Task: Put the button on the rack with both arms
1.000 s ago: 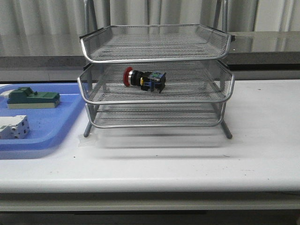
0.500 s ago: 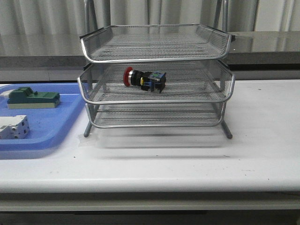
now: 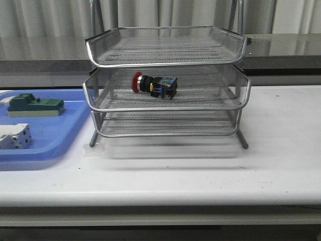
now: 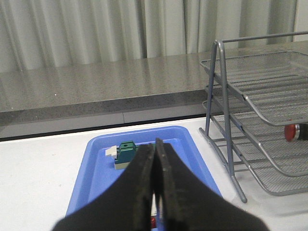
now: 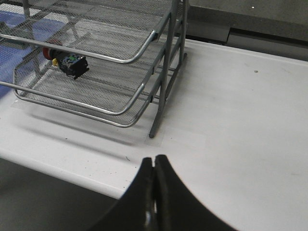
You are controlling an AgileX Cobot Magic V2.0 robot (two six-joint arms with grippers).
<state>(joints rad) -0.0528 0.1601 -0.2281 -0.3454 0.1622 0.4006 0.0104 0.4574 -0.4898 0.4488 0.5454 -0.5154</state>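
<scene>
white table (image 3: 281, 150), rack (image 3: 165, 108), blue tray (image 3: 55, 135)

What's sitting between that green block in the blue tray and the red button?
Only the rack's wire-mesh side wall and part of the blue tray separate the green block from the button, seen in the front view.

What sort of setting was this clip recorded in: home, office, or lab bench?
Most likely a lab or workshop test bench. A plain white table holds a wire-mesh rack with a push-button switch on its middle tier, and a blue tray of electrical parts. Grey curtains close off the background.
</scene>
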